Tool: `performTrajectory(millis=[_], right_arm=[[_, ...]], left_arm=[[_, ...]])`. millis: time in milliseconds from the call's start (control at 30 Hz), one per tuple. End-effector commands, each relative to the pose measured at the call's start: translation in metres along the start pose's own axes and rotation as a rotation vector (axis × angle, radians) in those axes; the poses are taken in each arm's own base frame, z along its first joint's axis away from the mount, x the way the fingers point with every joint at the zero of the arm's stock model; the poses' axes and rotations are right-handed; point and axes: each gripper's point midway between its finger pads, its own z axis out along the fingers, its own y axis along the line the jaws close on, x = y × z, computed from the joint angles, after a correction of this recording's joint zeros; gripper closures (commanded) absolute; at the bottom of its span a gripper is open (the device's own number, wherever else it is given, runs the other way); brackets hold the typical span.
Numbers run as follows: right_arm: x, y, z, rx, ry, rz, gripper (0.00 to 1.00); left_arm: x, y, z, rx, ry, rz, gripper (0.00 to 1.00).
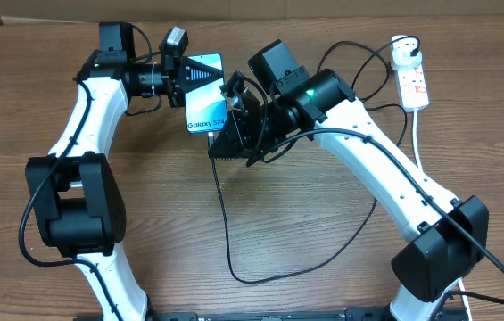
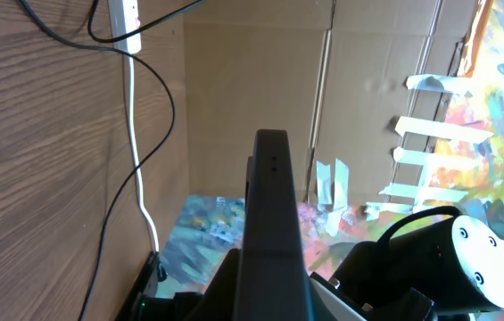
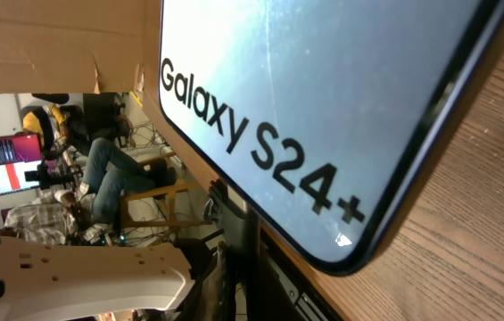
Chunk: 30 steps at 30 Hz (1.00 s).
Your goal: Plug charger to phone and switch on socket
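From above, the left pincer point(image 1: 183, 78) is clamped on the far-left part of the phone point(image 1: 205, 98) and holds it up off the desk point(image 1: 305, 267), screen facing up. The phone's long axis runs from far to near, and its lettered end points toward the robot. The right pincer point(image 1: 232, 120) sits just beside that near end, at its right corner, with its jaws together. The charger cable point(image 1: 225, 214) climbs from the desk straight in under it. I judge it to be carrying the small plug tip, which shows just past the phone's lettered end. The power strip point(image 1: 412, 80) lies well off to the phone's right, so the right arm is the nearer one for the switch. In the left wrist view the phone point(image 2: 272, 223) stands edge-on as a dark slab held between that pincer's fingers. The right wrist view is filled by the phone's point(image 3: 323, 107) screen and its rounded end. The port does not show, but the tip's rough lineup with that short edge can be judged from above.
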Motion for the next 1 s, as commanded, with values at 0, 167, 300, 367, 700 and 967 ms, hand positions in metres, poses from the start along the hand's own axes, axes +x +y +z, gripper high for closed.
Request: performTrajectory(millis=[0, 167, 300, 367, 700, 967], right_arm=[[-0.0013, 0.0042, -0.0009, -0.015, -0.002, -0.018, 0.97], [-0.0014, 0.0042, -0.0009, -0.016, -0.002, -0.018, 0.97], [-0.0015, 0.0042, -0.0009, -0.016, -0.002, -0.018, 0.97], [-0.0014, 0.0044, -0.0009, -0.016, -0.002, -0.018, 0.97], [0.0008, 0.0085, 0.0030, -0.019, 0.004, -0.032, 0.97], [-0.0002, 0.0062, 0.0030, -0.006, -0.001, -0.023, 0.96]], left_arm=[[0.0041, -0.0102, 0.0030, 0.025, 0.024, 0.033, 0.96], [0.0042, -0.0103, 0.0030, 0.025, 0.024, 0.033, 0.96], [0.0042, -0.0103, 0.0030, 0.025, 0.024, 0.033, 0.96], [0.0042, -0.0103, 0.0030, 0.025, 0.024, 0.033, 0.96], [0.0039, -0.0099, 0.0030, 0.023, 0.023, 0.033, 0.96], [0.0043, -0.0104, 0.0030, 0.026, 0.025, 0.032, 0.96]])
